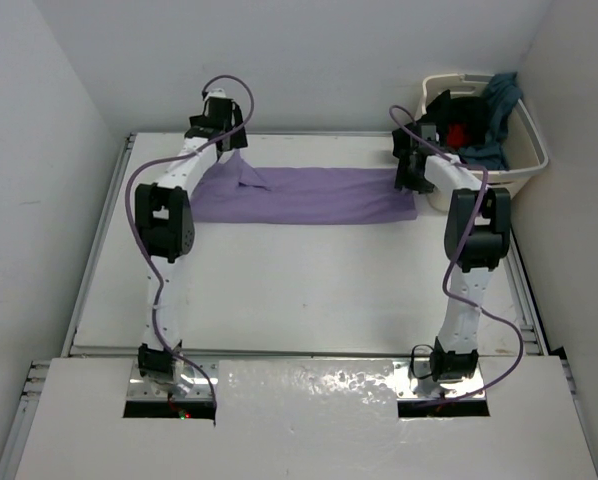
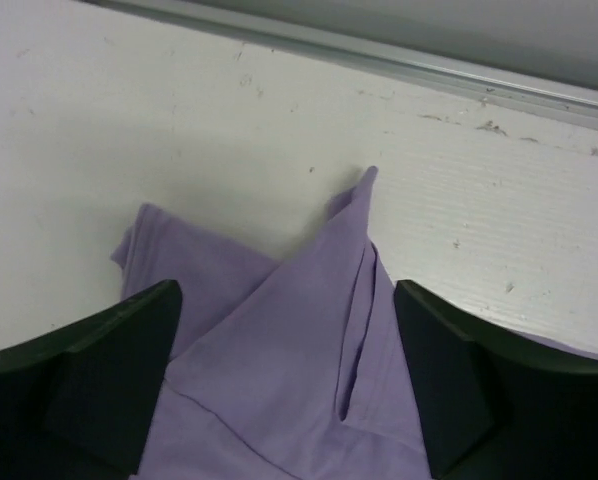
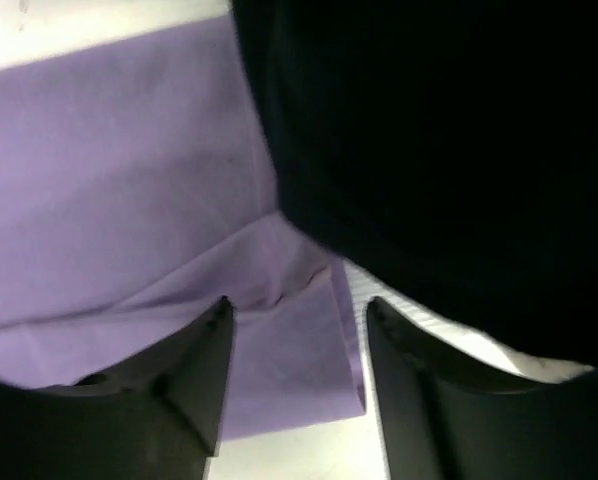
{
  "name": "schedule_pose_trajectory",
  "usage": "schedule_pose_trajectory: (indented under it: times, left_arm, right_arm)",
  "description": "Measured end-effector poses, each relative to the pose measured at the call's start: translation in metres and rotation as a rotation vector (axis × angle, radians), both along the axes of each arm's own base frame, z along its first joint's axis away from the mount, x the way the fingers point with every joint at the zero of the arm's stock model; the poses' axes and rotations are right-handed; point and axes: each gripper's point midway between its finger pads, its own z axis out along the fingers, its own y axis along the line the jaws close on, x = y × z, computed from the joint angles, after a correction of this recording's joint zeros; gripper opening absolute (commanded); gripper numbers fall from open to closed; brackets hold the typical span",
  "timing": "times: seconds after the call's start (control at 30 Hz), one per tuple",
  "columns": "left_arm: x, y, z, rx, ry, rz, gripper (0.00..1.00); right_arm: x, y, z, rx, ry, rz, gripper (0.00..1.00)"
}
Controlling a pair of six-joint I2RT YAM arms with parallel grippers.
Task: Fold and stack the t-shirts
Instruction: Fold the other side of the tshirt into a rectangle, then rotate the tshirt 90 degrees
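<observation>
A lavender t-shirt [image 1: 309,195] lies folded into a long strip across the far side of the table. My left gripper [image 1: 229,140] hangs over its left end, where the cloth bunches into a peak. In the left wrist view that gripper [image 2: 284,300] is open, and the lavender cloth [image 2: 279,380] lies loose between the fingers. My right gripper [image 1: 407,170] is at the strip's right end. It [image 3: 299,310] stands open over a flat corner of the lavender t-shirt [image 3: 109,180]. Red [image 1: 460,133] and teal [image 1: 499,110] t-shirts sit in the basket.
The cream laundry basket [image 1: 527,165] stands at the far right corner, close behind the right arm. A metal rail [image 2: 379,55] runs along the table's far edge. A big dark blurred shape [image 3: 439,140] fills the upper right of the right wrist view.
</observation>
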Motion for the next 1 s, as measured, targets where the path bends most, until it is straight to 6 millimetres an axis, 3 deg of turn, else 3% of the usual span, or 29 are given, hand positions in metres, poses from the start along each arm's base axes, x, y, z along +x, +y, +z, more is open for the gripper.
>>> schedule_pose_trajectory:
  times: [0.03, 0.13, 0.23, 0.37, 0.47, 0.57, 0.67, 0.8, 1.0]
  left_arm:
    - [0.003, 0.0, -0.003, -0.006, 0.005, -0.001, 0.91]
    - [0.004, 0.002, -0.01, -0.027, 0.029, -0.008, 0.94]
    - [0.0, 0.0, -0.012, -0.054, 0.029, -0.019, 0.98]
    - [-0.037, -0.005, -0.025, -0.106, 0.095, -0.037, 0.99]
    - [-0.059, -0.016, -0.029, -0.171, 0.122, -0.076, 1.0]
    - [-0.064, -0.032, -0.03, -0.246, 0.125, -0.126, 1.0]
    - [-0.063, -0.046, -0.029, -0.308, 0.121, -0.174, 1.0]
    - [-0.055, -0.062, -0.032, -0.354, 0.121, -0.215, 1.0]
    - [-0.06, -0.081, -0.058, -0.383, 0.18, -0.255, 1.0]
  right_arm:
    - [0.0, 0.001, 0.0, 0.008, 0.001, 0.005, 0.66]
    - [-0.002, 0.012, -0.001, 0.054, -0.006, 0.048, 0.71]
    - [-0.021, 0.024, 0.001, 0.093, 0.001, 0.09, 0.74]
    - [-0.04, 0.042, 0.02, 0.134, -0.03, 0.144, 0.99]
    - [-0.043, 0.059, 0.035, 0.147, -0.076, 0.199, 0.99]
    - [-0.04, 0.076, 0.038, 0.16, -0.095, 0.242, 0.99]
    - [-0.04, 0.088, 0.029, 0.173, -0.083, 0.269, 0.99]
    - [-0.037, 0.089, 0.005, 0.176, -0.034, 0.265, 0.99]
    - [-0.03, 0.087, -0.02, 0.175, 0.01, 0.255, 0.99]
